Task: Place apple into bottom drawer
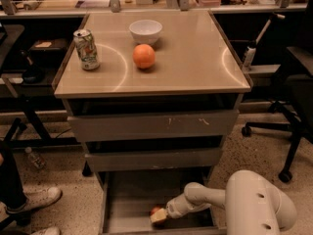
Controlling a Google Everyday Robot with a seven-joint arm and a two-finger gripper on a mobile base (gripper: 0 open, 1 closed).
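Note:
The bottom drawer (122, 199) is pulled open below two shallower grey drawers. The small red apple (157, 214) is low inside it, near the drawer floor at its front middle. My gripper (160, 216) reaches into the drawer from the right on a white arm and is at the apple, touching it.
On the cabinet top stand a drink can (86, 49), a white bowl (145, 31) and an orange fruit (144, 56). An office chair base (286, 131) is at the right. A person's shoe (36, 200) and leg are on the floor at the left.

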